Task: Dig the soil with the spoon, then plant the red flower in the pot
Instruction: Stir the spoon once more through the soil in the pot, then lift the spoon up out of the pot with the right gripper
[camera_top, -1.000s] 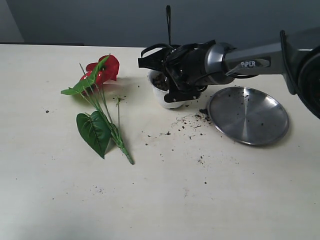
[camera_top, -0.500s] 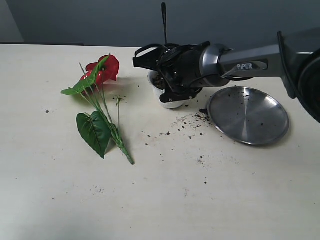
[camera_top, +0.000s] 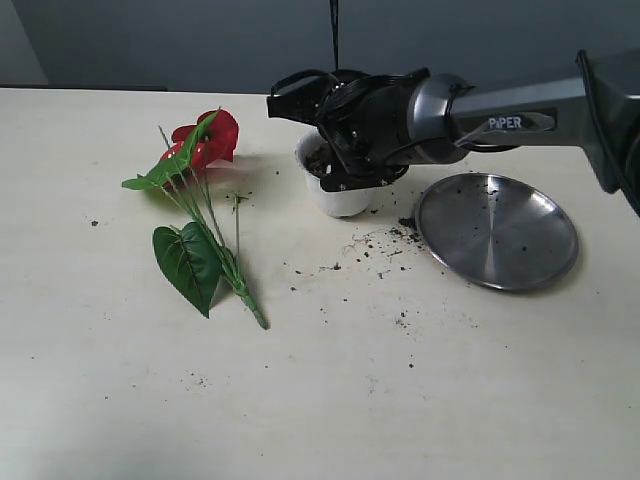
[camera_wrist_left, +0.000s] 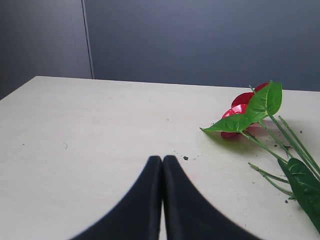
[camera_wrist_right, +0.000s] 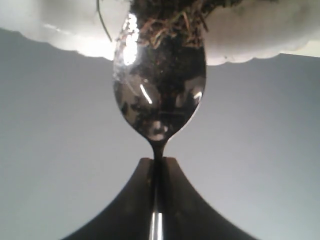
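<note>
The white pot (camera_top: 340, 195) stands mid-table with dark soil (camera_top: 320, 160) inside. My right gripper (camera_top: 345, 150) hangs over its rim, shut on the silver spoon, whose handle (camera_top: 333, 30) points straight up. In the right wrist view the gripper (camera_wrist_right: 158, 160) pinches the spoon's neck, and the spoon bowl (camera_wrist_right: 159, 85) dips into the soil (camera_wrist_right: 170, 15) at the scalloped pot rim (camera_wrist_right: 60, 30). The red flower (camera_top: 205, 140) lies flat on the table left of the pot, its big leaf (camera_top: 188, 262) nearer the front. My left gripper (camera_wrist_left: 162, 159) is shut and empty above the table, short of the flower (camera_wrist_left: 242, 100).
A round steel plate (camera_top: 497, 230) with a few soil specks lies right of the pot. Loose soil crumbs (camera_top: 385, 240) are scattered on the table between pot and plate and further forward. The right arm spans the back right of the table.
My right gripper has risen a little over the pot with the spoon; the handle tip now leaves the top edge. More of the pot's side shows. The flower has not moved.
</note>
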